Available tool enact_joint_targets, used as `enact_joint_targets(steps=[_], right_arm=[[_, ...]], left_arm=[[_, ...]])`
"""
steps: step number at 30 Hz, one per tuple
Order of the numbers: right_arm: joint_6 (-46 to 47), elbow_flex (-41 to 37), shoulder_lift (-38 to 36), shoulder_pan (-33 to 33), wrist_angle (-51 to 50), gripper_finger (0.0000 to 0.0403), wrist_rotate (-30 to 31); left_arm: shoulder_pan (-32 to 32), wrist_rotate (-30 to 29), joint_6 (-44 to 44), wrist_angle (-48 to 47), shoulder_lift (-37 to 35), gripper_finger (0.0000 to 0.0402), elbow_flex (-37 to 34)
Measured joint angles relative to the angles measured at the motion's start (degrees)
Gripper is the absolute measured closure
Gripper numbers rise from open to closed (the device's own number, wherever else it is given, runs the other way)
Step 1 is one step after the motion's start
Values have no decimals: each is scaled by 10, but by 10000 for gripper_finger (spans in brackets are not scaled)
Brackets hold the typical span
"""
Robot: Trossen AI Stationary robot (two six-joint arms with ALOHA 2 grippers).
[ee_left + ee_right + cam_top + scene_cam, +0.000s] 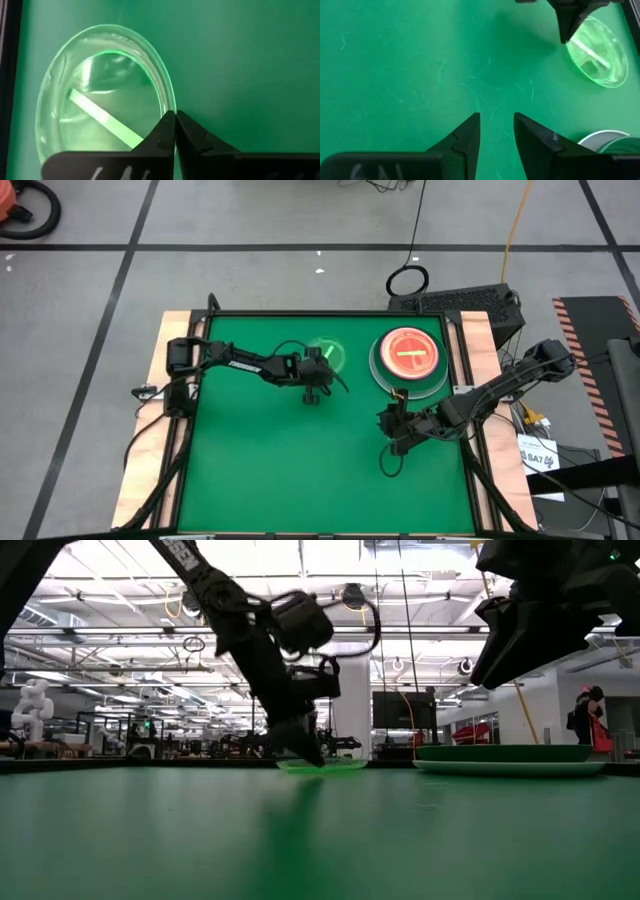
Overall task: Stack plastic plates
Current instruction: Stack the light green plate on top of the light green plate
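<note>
A small translucent green striped plate (330, 352) (100, 115) lies on the green mat, far of centre. My left gripper (316, 376) (175, 116) is shut at its near rim. To its right stands a stack (410, 360) (515, 760) of larger plates, with a translucent pink striped plate (410, 352) on top and pale and dark green rims showing below. My right gripper (397, 430) (496, 125) hangs open above bare mat, just near of the stack, touching nothing. The remaining plates are hidden or out of view. My left gripper pinches the small green plate's rim (170, 106) between its two shut fingers, on the side nearest the gripper. The fingers come slanting down from the left. In the low view the plate (325, 766) still sits on the mat, about flat.
The green mat (270, 460) has free room across its near half and left side. Wooden strips (150, 450) border the mat left and right. A dark keyboard-like box (465, 302) sits beyond the far right corner. A cable (385, 465) trails near my right gripper.
</note>
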Motion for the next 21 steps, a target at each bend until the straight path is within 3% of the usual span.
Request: enact_joint_targets(steps=[5,11,21], right_arm=[[-49,0,15,-1,37,289,5],[-141,0,39,-9,95,289,60],[-232,0,42,-53,101,289,24]], left_arm=[[-34,1,-5,-50,-17,397,23],[-71,1,-17,-133,-17,398,85],[-139,1,-19,-224,-18,398,160]])
